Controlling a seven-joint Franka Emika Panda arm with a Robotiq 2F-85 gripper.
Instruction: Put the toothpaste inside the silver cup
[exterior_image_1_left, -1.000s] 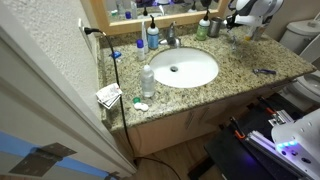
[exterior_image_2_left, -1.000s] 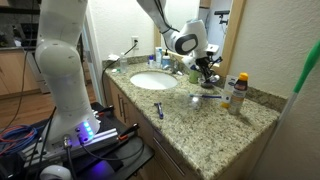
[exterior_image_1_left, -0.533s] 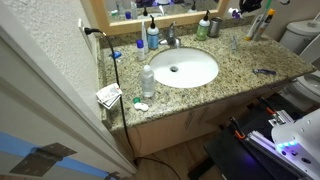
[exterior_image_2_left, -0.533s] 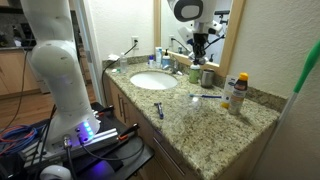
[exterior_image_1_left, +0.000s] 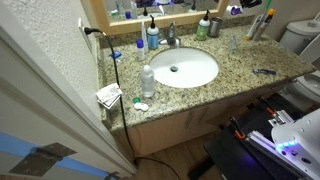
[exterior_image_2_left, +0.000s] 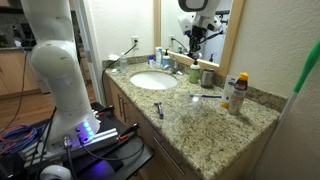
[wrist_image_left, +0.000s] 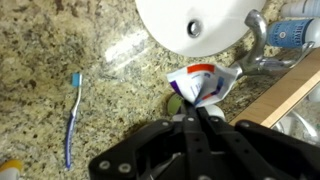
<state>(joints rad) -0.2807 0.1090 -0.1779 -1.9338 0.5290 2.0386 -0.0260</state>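
The black pincer (wrist_image_left: 202, 108) has climbed well above the shiny silver metal cup (exterior_image_2_left: 208, 76) on the speckled granite desk (exterior_image_2_left: 185, 118), pinching the red-white-blue toothpaste tube (wrist_image_left: 203, 85), so lowering it in remains.

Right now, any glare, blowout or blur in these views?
Wrist view: sink basin blown out white; gripper dark and soft up close, toothpaste print too blurred to read. In an exterior view, white foreground panel is out of focus, counter sharper. In an exterior view, blue light blooms below the white arm.

Speckled granite countertop (exterior_image_1_left: 240, 62), white sink (exterior_image_1_left: 182, 68) set in, blue toothbrush (wrist_image_left: 72, 115), razor (exterior_image_2_left: 158, 110), clear bottle (exterior_image_1_left: 148, 80), silver cup (exterior_image_2_left: 207, 76).
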